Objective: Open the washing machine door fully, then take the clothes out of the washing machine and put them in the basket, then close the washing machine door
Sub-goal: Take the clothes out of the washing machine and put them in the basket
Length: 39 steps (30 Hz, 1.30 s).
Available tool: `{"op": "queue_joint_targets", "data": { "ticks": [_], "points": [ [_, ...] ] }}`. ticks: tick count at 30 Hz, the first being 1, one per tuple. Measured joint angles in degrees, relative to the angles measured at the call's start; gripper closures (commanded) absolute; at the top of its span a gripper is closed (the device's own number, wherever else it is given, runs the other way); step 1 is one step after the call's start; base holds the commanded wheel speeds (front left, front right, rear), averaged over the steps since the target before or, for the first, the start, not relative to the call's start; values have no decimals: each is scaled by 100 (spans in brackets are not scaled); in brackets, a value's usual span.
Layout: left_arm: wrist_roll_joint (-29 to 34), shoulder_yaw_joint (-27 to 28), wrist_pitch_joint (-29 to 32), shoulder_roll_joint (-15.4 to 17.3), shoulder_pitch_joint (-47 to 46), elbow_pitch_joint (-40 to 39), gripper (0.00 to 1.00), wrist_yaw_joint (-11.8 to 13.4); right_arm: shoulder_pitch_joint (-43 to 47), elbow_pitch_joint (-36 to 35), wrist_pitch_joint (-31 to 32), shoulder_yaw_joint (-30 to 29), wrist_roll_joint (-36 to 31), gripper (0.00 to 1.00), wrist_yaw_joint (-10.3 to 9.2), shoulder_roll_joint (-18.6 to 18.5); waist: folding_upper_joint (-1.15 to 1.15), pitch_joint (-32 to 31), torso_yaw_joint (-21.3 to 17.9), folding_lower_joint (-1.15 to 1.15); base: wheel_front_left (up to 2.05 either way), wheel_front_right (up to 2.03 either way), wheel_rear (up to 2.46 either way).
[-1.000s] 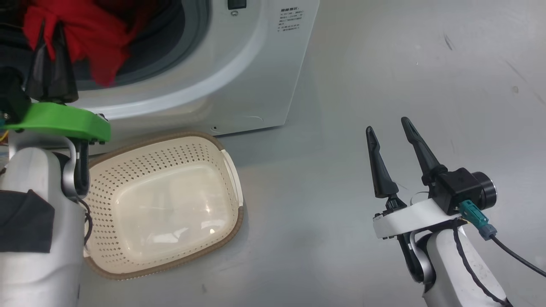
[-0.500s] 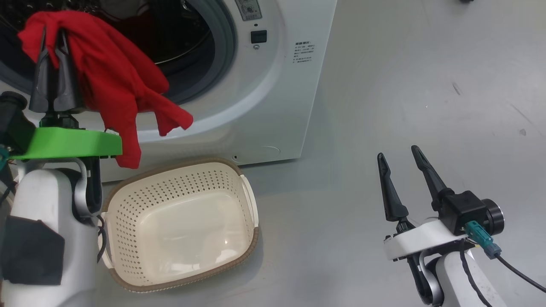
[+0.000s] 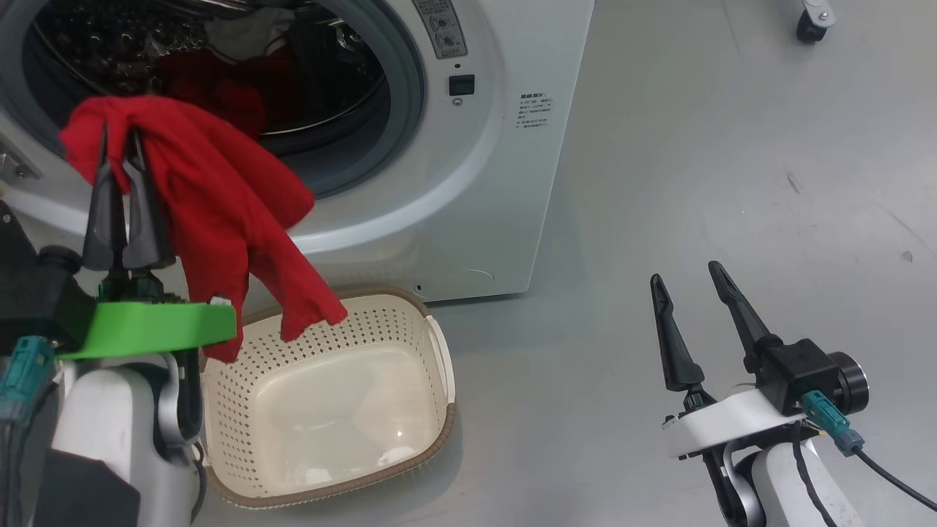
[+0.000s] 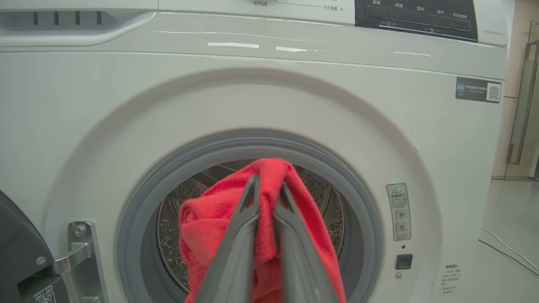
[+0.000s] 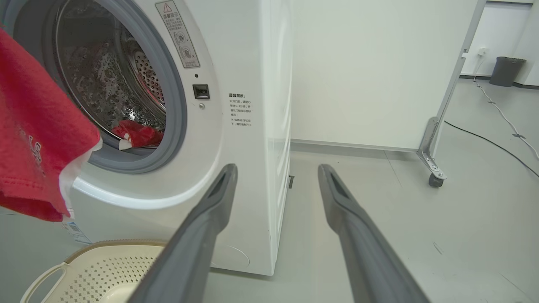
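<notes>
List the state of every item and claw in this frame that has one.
washing machine door: open, swung aside to the left.
washing machine: open at the front, red fabric lying inside.
clothes: outside the machine, hanging from the left claw above the rim of the basket.
basket: upright on the floor, empty.
left claw: shut on the clothes.
right claw: open, empty.

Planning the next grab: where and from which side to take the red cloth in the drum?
Probably pinch the red cloth at its bunched top, coming straight in over the grey rubber ring: it lies heaped at the front of the drum.
</notes>
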Motion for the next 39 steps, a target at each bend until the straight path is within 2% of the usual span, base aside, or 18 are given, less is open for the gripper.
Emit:
{"op": "queue_joint_targets", "data": {
  "ticks": [10,22,27,39],
  "points": [
    [-177,-56,79,-62,828,92,100,123,14,-118,1,15,-51,0,56,3,0,152,17,0,0,0,0],
    [-413,-123,423,-110,1276,1187,100,194,-210,-438,0,47,-101,0,108,10,0,793,-118,0,0,0,0],
    [-450,-155,576,-109,1076,1616,100,168,-329,-542,1,55,-102,0,107,11,0,1137,-196,0,0,0,0],
    [-474,-111,816,-4,-181,2423,100,110,-754,-761,0,136,-108,0,98,19,0,2060,-411,0,0,0,0]
  ]
}}
